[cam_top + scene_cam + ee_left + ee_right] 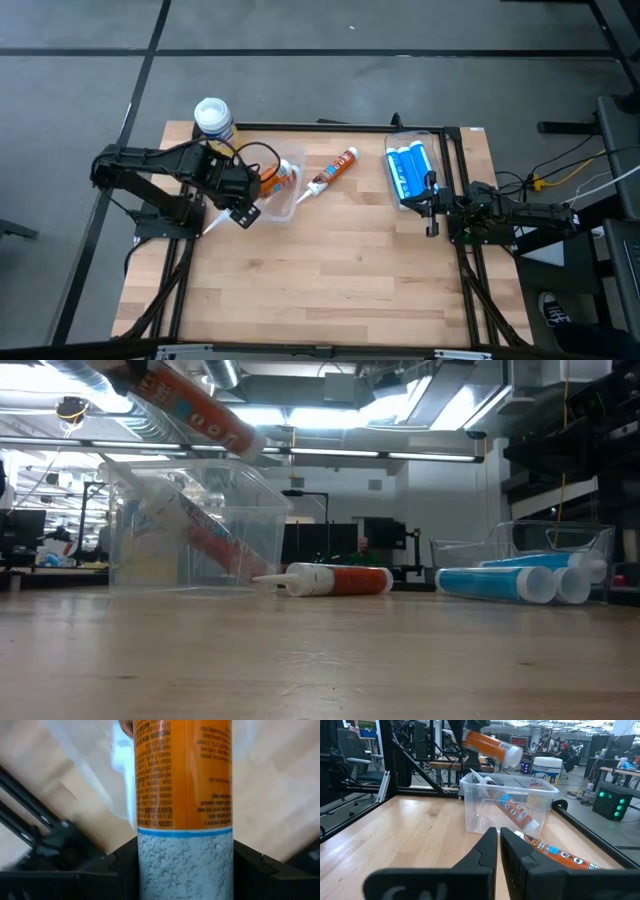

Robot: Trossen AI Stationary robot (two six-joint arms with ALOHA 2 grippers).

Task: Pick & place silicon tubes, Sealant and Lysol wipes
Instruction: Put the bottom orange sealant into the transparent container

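My left gripper (243, 196) is shut on an orange tube (195, 410) and holds it above a clear plastic bin (190, 525). A second orange tube (512, 810) leans inside that bin, nozzle up. A third orange tube (335, 172) with a white nozzle lies on its side on the table, to the right of the bin. The Lysol wipes canister (213, 118), yellow with a white lid, stands upright at the far left edge. My right gripper (432, 208) is shut and empty, high over the table at the right. My left gripper pinches the tube between its two fingers (117, 867) on the pale grey band (185, 865) next to the orange label, one finger on each side, lying across the tube. The tube is lifted clear and tilted, with its lower end (248, 445) just above the bin's rim.
A second clear bin (392, 160) at the far right holds several blue tubes (515, 582) lying on their sides, just beyond my right gripper. The near half of the wooden table (330, 280) is bare. Black frame rails run along the table's sides.
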